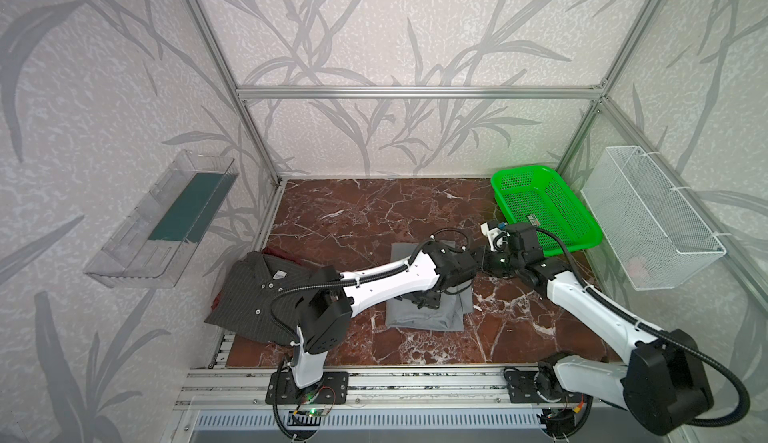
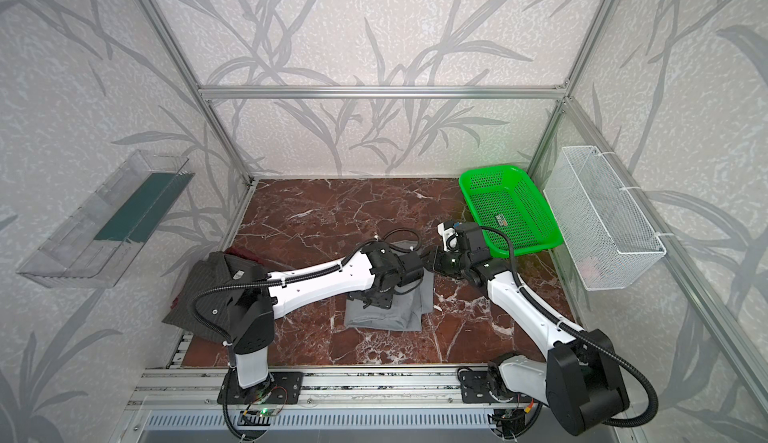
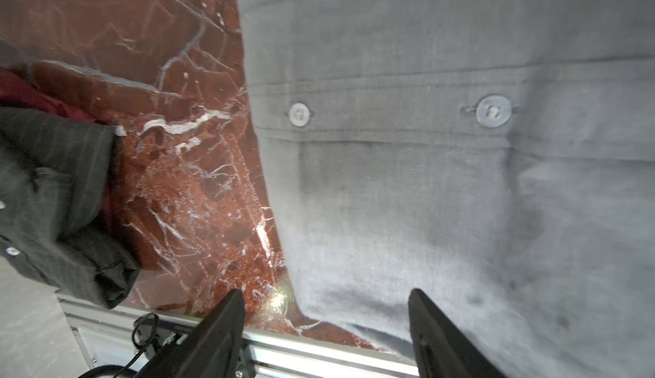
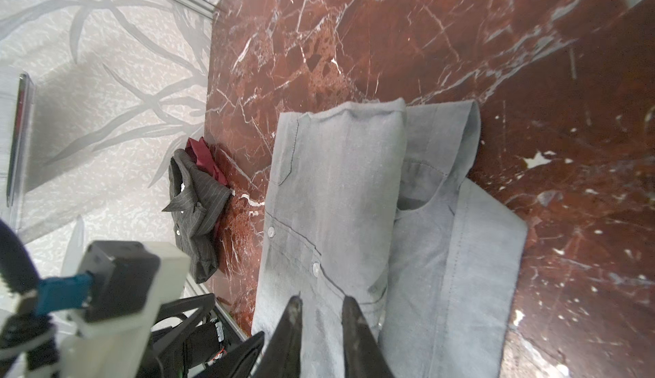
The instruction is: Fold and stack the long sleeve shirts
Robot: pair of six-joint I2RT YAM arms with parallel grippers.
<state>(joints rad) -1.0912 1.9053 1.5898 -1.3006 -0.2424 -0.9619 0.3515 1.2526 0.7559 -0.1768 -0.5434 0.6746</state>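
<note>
Marble table (image 1: 353,212); grey shirt (image 1: 415,320), pinstriped shirt (image 1: 249,295), green basket (image 1: 582,229) atop

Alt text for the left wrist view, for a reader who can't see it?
A grey button-up shirt fills most of the picture on a red marble tabletop, with the left gripper open over its edge. A dark pinstriped shirt lies apart from it, over red cloth.

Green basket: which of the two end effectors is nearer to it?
Right. The right end effector hovers over the side of the grey button-up shirt toward the green mesh basket; the left end effector hangs over the shirt farther away.
</note>
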